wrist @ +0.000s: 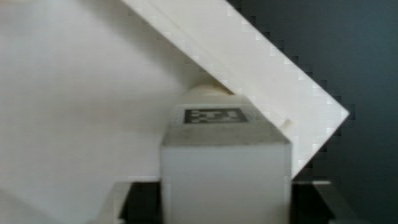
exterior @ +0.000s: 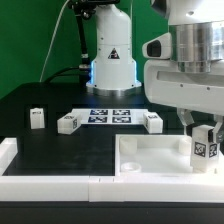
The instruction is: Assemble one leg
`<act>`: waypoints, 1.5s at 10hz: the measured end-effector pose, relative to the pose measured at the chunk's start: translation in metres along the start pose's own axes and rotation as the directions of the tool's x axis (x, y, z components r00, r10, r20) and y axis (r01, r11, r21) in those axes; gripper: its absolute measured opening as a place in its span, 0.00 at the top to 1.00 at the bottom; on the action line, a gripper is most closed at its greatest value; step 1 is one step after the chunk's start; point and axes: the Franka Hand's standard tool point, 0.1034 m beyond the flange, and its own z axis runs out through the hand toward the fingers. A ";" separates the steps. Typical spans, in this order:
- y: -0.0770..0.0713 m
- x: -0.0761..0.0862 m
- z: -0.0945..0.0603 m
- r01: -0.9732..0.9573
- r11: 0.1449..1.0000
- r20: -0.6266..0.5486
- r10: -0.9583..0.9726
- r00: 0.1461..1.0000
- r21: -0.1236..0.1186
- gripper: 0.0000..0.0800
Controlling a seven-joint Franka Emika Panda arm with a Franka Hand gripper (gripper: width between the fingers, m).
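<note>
The robot is at the step of screwing one leg [exterior: 205, 143], already standing in a corner hole, into the tabletop. The gripper [exterior: 204, 135] has its two fingers closed on the sides of the leg, so the leg sits right between them and sticks out past the tips. In the wrist view the leg [wrist: 222, 150] fills the space between the dark fingers [wrist: 139, 203], with its black-and-white tag facing the camera, and the white tabletop [wrist: 107, 90] lies just beyond it. The leg stands in the tabletop's corner at the exterior view's right. It cannot be told how far the leg is already screwed in. Next, the robot likely needs to turn the leg, let go and grip it again to turn it further

Three other legs [exterior: 68, 122] lie well away from the gripper, near the marker board [exterior: 110, 115]
</note>
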 end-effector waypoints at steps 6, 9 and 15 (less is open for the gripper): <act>-0.001 0.001 0.000 -0.091 0.996 0.009 0.091 0.996 -0.003 0.39; -0.001 0.001 0.000 0.320 0.947 0.007 -0.320 0.947 -0.004 0.19; 0.000 0.003 0.000 0.917 0.394 0.015 -0.918 0.395 -0.055 0.24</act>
